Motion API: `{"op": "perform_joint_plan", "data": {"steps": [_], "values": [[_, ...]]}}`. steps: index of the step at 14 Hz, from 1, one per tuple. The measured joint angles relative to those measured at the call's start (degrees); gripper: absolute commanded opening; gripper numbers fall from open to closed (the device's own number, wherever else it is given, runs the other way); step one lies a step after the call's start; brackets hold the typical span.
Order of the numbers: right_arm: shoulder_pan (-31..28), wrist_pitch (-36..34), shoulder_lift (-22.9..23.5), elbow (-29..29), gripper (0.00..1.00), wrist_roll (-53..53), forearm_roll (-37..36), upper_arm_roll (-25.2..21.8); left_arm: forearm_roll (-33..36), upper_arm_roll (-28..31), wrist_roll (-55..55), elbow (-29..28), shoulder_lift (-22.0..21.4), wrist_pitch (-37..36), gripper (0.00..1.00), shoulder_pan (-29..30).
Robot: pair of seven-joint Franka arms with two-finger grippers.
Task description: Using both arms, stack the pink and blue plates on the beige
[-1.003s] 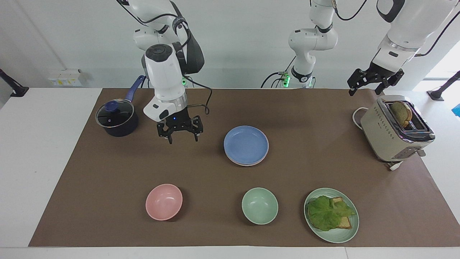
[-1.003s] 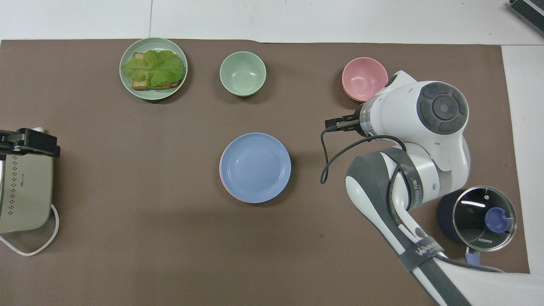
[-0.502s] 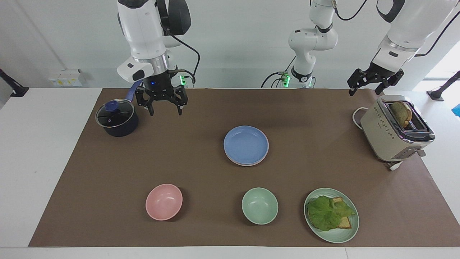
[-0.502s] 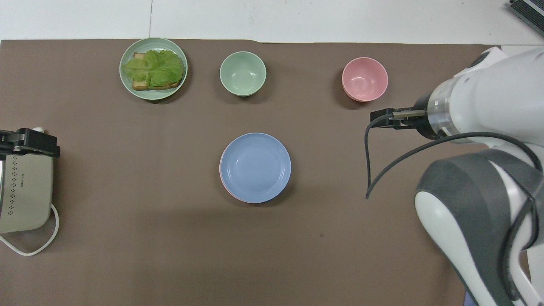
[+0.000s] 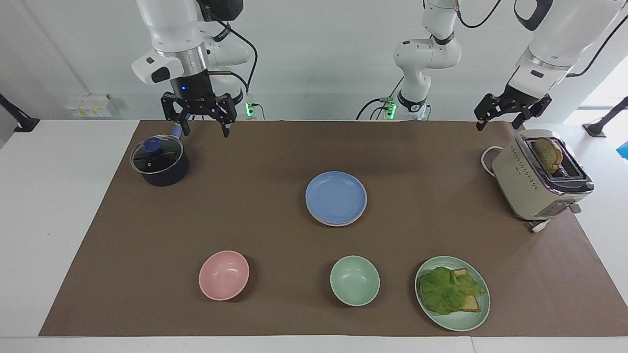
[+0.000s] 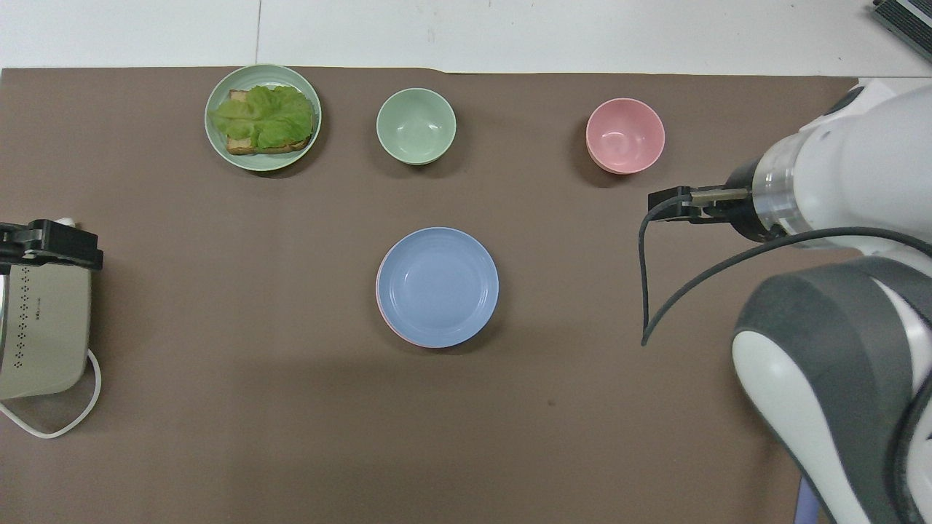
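Observation:
The blue plate (image 5: 336,196) (image 6: 437,285) lies on top of a stack in the middle of the brown mat. The rim of the pink plate (image 5: 338,223) (image 6: 394,329) peeks out from under it. The beige plate is hidden. My right gripper (image 5: 203,130) hangs open and empty high over the mat between the pink bowl and the pot; in the overhead view the right arm's wrist covers it. My left gripper (image 5: 500,122) (image 6: 45,244) waits open and empty above the toaster's end of the table.
A dark pot with a glass lid (image 5: 159,162) stands at the right arm's end, a beige toaster (image 5: 539,176) holding bread at the left arm's end. Farthest from the robots stand a pink bowl (image 5: 223,274), a green bowl (image 5: 354,280) and a green plate (image 5: 461,323) with lettuce on toast.
My right gripper has risen and moved sideways, from low over the mat beside the plates to high over the mat. The left arm and the plates have not moved.

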Motion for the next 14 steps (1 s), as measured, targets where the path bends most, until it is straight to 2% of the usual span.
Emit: {"op": "perform_joint_plan", "data": {"steps": [3,8,14], "values": [[-2.2,-3.7,-2.7,0.1,1.00,0.0,0.5,-0.4,0.0,0.0,0.0,0.0,0.0,0.0,1.00,0.0],[-2.6,-7.7,-5.2,0.1,1.00,-0.5,0.6,-4.6,0.0,0.0,0.0,0.0,0.0,0.0,1.00,0.0],[-2.6,-7.9,-4.6,-3.8,1.00,-4.7,0.6,-5.1,0.0,0.0,0.0,0.0,0.0,0.0,1.00,0.0]]}}
